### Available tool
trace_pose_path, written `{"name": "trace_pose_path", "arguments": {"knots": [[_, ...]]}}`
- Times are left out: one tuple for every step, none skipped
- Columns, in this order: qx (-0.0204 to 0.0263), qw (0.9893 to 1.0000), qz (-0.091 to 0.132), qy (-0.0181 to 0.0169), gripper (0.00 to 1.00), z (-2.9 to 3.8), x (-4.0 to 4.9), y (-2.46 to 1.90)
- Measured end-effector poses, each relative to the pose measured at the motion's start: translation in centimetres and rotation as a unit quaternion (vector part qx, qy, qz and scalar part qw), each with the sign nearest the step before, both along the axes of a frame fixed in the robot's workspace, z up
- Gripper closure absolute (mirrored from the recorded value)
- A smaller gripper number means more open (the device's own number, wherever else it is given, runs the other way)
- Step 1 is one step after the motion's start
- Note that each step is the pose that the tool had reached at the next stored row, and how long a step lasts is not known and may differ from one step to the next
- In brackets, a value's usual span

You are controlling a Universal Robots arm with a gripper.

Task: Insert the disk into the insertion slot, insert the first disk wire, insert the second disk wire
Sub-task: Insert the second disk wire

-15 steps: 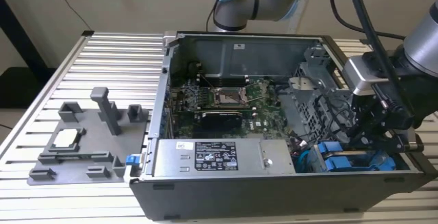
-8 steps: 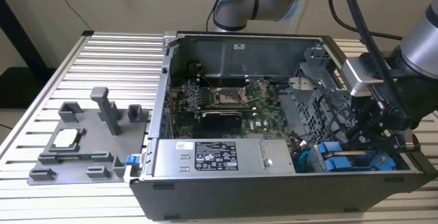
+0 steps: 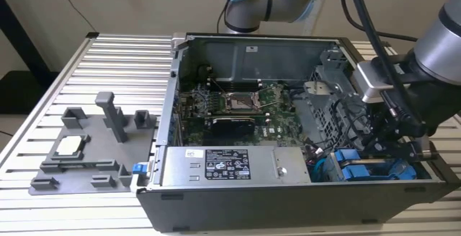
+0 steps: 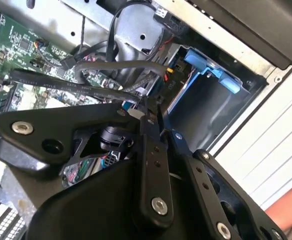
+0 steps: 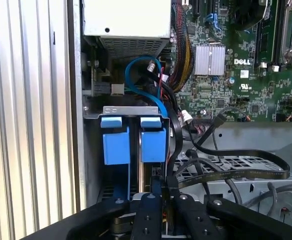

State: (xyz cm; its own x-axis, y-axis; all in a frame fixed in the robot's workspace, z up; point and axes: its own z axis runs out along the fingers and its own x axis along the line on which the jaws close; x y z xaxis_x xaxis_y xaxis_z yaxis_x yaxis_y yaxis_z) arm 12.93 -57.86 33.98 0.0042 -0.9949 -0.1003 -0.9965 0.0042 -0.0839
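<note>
On the exterior view's left, a grey fixture tray (image 3: 79, 155) is lying on the slatted table (image 3: 122, 58), well apart from your work. Moving right, the open computer case (image 3: 169, 112) is showing the labelled power-supply box (image 3: 230, 166) and the motherboard (image 3: 230, 106). Further right, in the first wrist view, two blue carriers are sitting side by side inside the insertion slot (image 5: 131, 110). The disk (image 5: 153, 145) looks to be the one in line with your tool, with the other carrier (image 5: 116, 145) just beside it, so the seating step is reading as done and you are likely working a wire now. Your gripper (image 5: 162, 192) is hanging just behind the disk with its fingers (image 4: 153, 150) clenched close together. A dark wire end seems to be pinched between them, but that isn't certain. A black flat wire (image 5: 246, 165) is looping near the tool, and a blue cable (image 5: 141, 75) is arching above the cage. To do this well, you should be holding the connector square to the drive's port, pushing straight, leaving slack in the wire, and steering clear of the blue cable and the cage edge.
</note>
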Motion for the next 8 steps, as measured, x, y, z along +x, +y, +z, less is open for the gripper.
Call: {"name": "trace_pose_path", "arguments": {"knots": [[0.0000,1.0000,0.000,-0.0025,0.84,0.03,-0.09,0.00],[0.0000,1.0000,0.000,-0.0047,0.84,0.09,-0.14,-0.01],[0.0000,1.0000,0.000,-0.0063,0.84,0.23,-0.17,-0.01],[-0.0001,1.0000,0.000,-0.0076,0.84,0.39,-0.18,0.00],[-0.0001,1.0000,0.000,-0.0087,0.84,0.49,-0.20,0.00],[0.0000,0.9999,0.000,-0.0106,0.84,0.51,-0.25,0.00],[0.0000,0.9999,0.000,-0.0169,0.84,0.51,-0.37,0.00],[-0.0001,0.9997,0.000,-0.0258,0.84,0.50,-0.54,0.00]]}}
